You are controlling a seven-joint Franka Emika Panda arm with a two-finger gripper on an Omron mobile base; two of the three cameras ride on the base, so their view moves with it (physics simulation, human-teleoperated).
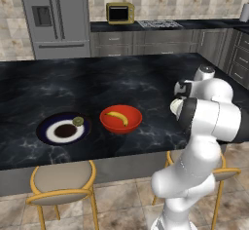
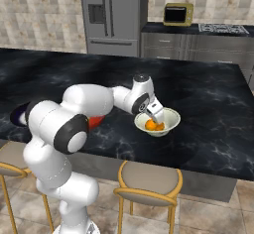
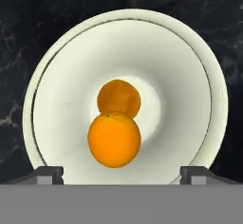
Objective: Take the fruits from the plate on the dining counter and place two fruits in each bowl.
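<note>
Orange balls [image 3: 114,123] in cream bowl [image 3: 190,66], gripper [image 3: 121,175] seemingly spread empty, banana [image 1: 117,117] in red bowl [image 1: 108,122]

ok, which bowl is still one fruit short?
The red bowl: it holds just the banana. The cream bowl under the claw has both oranges, and the green fruit sits on the plate.

Oranges [image 3: 114,137] in cream bowl [image 3: 190,76]; banana [image 1: 117,118] in red bowl [image 1: 108,122].
</note>
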